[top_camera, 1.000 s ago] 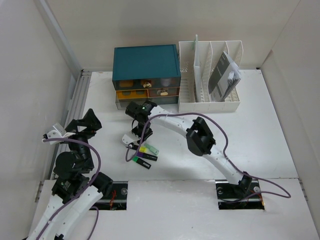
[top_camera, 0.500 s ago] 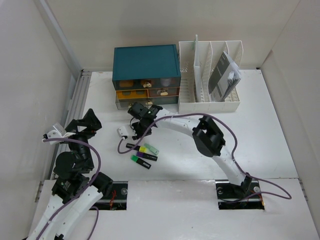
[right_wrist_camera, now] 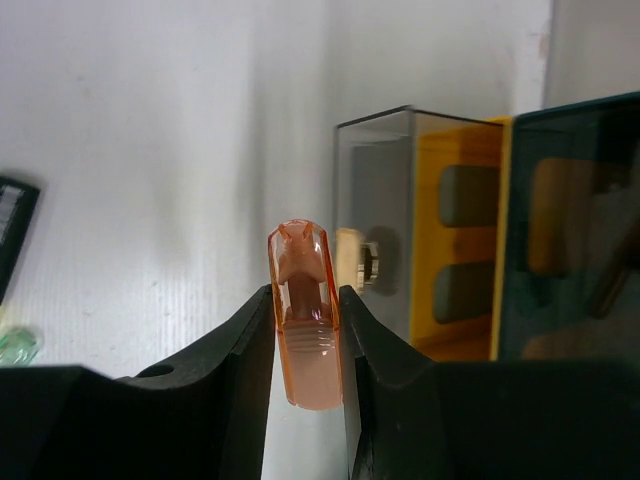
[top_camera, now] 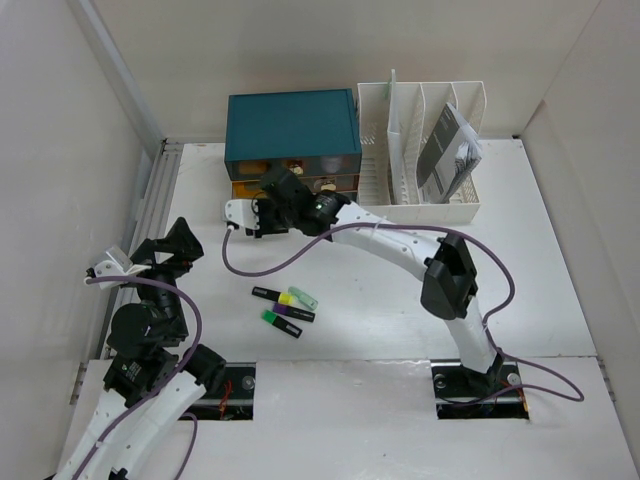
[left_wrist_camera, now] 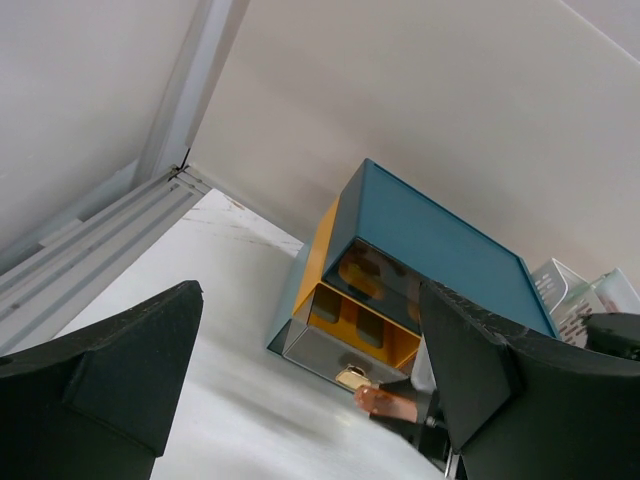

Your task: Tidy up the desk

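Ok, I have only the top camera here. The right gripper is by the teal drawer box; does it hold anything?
Observer: Yes. The right wrist view shows the right gripper pinching an orange translucent pen, probably a highlighter.
Operator: What is it close to?
Observer: Its tip is just beside the gold knob of the grey bottom drawer; contact I cannot tell.
Operator: And the other arm?
Observer: The left gripper is open in its wrist view, nothing between the fingers.
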{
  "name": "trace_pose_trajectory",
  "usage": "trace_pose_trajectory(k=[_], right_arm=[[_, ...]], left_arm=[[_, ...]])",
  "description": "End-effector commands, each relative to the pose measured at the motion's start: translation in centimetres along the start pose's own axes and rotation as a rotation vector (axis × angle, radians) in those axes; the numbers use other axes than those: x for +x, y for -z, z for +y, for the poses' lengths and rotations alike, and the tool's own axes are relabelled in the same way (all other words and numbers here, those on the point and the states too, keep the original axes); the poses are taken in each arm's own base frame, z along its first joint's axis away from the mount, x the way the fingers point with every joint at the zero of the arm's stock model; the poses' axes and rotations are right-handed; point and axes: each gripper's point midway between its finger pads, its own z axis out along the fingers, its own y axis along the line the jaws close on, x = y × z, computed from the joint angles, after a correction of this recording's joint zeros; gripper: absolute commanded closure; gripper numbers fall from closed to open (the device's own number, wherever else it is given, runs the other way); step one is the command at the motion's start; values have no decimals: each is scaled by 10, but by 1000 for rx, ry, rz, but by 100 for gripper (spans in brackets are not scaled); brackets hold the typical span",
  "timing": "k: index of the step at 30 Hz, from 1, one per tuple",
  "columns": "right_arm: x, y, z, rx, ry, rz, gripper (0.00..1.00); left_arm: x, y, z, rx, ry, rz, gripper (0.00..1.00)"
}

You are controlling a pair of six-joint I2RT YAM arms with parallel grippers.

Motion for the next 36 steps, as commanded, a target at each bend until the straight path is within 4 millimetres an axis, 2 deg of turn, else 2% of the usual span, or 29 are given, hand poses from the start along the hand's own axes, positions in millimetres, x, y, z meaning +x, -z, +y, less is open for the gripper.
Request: trace_pose_trajectory(k=[1,4,5,7,9,11,12,13,16,17,18,20,21,25,26,29,30,34,35,36], right_arm=[[-25,23,-45,158,-48,-61,89],[-21,27,-64,244,-64,-45,89],[-16,22,-63,248,-65,-34,89],[-14,24,-73,307,-69,-24,89],[-2,16,-76,318,-67,2,89],[-6,24,-90,356,-72,-9,89],[-3,20,-88,350,-72,-2,89],[-1,24,-97,376,-78,-2,89],[2,26,-105,419,-84,15,89],[9,23,-106,418,-88,27,88],[6,26,-112,438,-90,22,88],[18,17,-110,428,-95,42,84],[15,19,-113,436,-94,35,83],[23,7,-112,422,-98,43,77],[29,1,-107,406,-98,57,73],[25,-1,-109,407,-97,44,59],[25,-1,-109,407,-97,44,50],[17,7,-114,418,-116,17,45],[8,20,-120,438,-133,-6,44],[6,19,-119,432,-142,-15,44]], left_arm=[[-11,-1,-4,15,25,-31,13],[-11,-1,-4,15,25,-31,13],[-7,-1,-4,14,18,-26,13],[-7,-1,-4,14,18,-26,13],[-7,-1,-4,14,18,-26,13],[-7,-1,-4,14,18,-26,13],[-7,-1,-4,14,18,-26,13],[-7,-1,-4,14,18,-26,13],[-6,-2,-7,22,18,-23,13],[-6,-2,-7,22,18,-23,13],[-6,-2,-7,22,18,-23,13],[-6,-2,-7,22,18,-23,13],[-6,-2,-7,22,18,-23,13],[-6,-2,-7,22,18,-23,13],[-6,-2,-7,22,18,-23,13],[-6,-2,-7,22,18,-23,13],[-6,-2,-7,22,18,-23,13],[-5,-3,-6,12,11,-20,13],[-5,-3,-6,12,11,-20,13],[-5,-3,-6,12,11,-20,13]])
